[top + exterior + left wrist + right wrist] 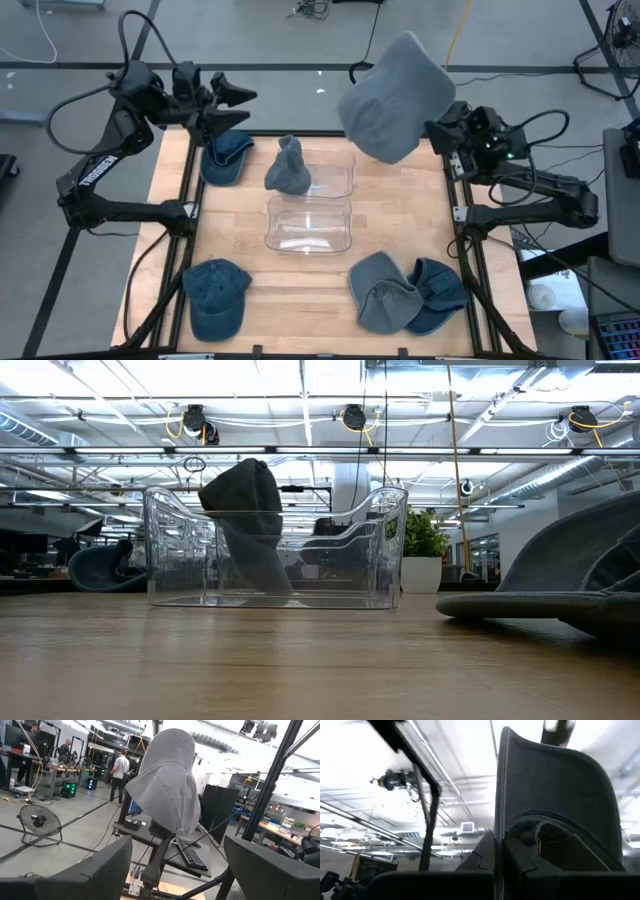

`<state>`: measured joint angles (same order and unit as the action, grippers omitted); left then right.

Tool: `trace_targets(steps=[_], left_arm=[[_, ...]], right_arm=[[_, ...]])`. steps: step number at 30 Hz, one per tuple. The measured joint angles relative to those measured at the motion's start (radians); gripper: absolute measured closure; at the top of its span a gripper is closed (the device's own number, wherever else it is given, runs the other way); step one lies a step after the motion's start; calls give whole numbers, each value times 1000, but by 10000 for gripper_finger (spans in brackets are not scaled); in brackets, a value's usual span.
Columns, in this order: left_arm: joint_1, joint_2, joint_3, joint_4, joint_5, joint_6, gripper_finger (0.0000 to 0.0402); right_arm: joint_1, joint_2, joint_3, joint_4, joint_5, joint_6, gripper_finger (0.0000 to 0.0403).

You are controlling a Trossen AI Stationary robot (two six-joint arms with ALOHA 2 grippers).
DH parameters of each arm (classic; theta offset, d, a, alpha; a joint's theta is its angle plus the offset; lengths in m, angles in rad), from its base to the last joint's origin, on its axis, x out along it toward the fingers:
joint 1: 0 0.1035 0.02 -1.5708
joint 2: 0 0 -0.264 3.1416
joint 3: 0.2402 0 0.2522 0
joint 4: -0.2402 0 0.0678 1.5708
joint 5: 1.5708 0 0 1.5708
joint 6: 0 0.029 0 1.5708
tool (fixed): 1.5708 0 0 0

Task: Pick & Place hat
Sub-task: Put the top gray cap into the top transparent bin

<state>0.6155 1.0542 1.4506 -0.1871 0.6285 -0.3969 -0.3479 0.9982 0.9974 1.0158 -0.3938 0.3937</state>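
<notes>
High above the table's far right, my right gripper point(436, 131) is shut on a light grey hat point(395, 95), which also shows in the left wrist view point(167, 790). My left gripper point(246, 107) hangs open over the far left, its fingers point(107, 870) apart with nothing between them. Two clear bins point(310, 200) stand mid-table. A grey-blue hat point(288, 168) stands inside the far bin point(275, 545), leaning against its wall. My right gripper pinches the grey hat's lower edge point(498, 827) between its two fingers point(520, 865). The fingers slant upward from the table's right side. The hat stands up above them point(165, 770), lifted well clear of the table. One layer or several, I cannot tell.
A blue cap point(225, 155) lies at the far left under my left gripper. Another blue cap point(215, 297) lies at the near left. A grey cap point(382, 292) overlaps a blue one point(440, 290) at the near right. People stand in the room beyond.
</notes>
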Motion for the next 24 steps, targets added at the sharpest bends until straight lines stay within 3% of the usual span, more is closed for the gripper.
trace_targets(steps=[7, 18, 24], left_arm=[[0, 2, 0, 38, 2, -56, 84], [-41, 82, 0, 215, 25, -168, 73], [-81, 134, 0, 312, 26, -166, 82]], right_arm=[[2, 51, 22, 124, -3, -36, 403], [2, 284, 377, -56, -154, -48, 403], [2, 355, 489, -100, -222, -105, 403]])
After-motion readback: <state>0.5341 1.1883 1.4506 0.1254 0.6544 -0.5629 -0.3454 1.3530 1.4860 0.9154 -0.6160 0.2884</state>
